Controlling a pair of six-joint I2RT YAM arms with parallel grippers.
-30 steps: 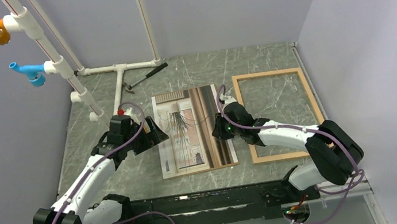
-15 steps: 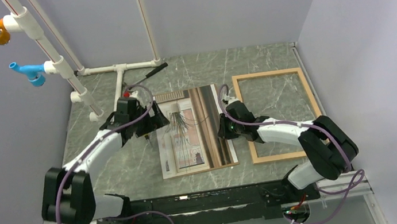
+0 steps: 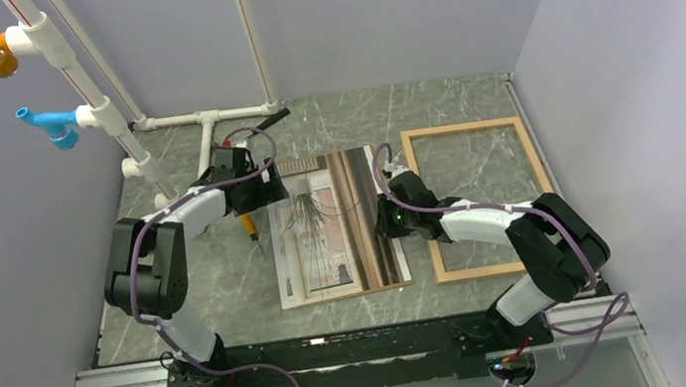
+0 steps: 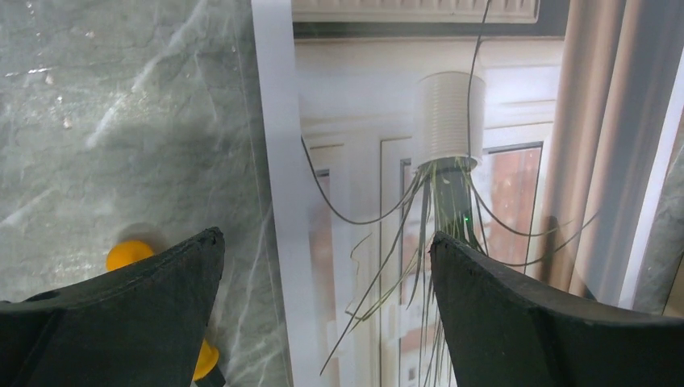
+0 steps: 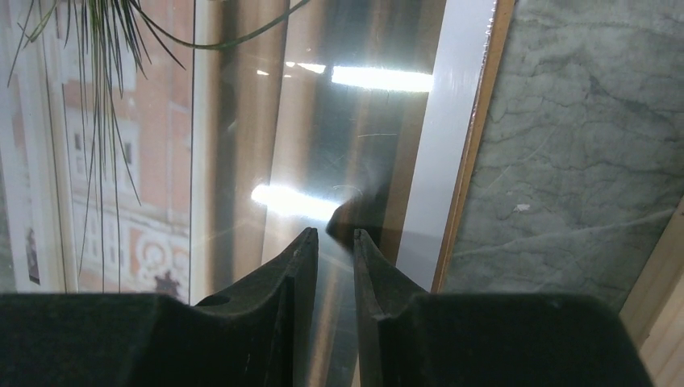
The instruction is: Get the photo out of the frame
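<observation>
Right pincer (image 5: 335, 234), narrowed to a slit with nothing seen in it, hangs over the right margin of the beige-and-brown striped photo (image 3: 337, 254). The photo lies flat on the grey marbled desk (image 3: 182, 295), long axis running near to far. Just right of it, apart, lies the thin light-wood frame (image 3: 472, 126), empty. The left pincer (image 4: 324, 238) gapes wide over the photo's far left edge; a second ago it hung nearer along that edge. Photo and frame have not shifted.

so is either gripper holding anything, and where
Nothing held: left gripper open over the photo at its left edge, right gripper nearly shut, empty, at its right edge.
</observation>
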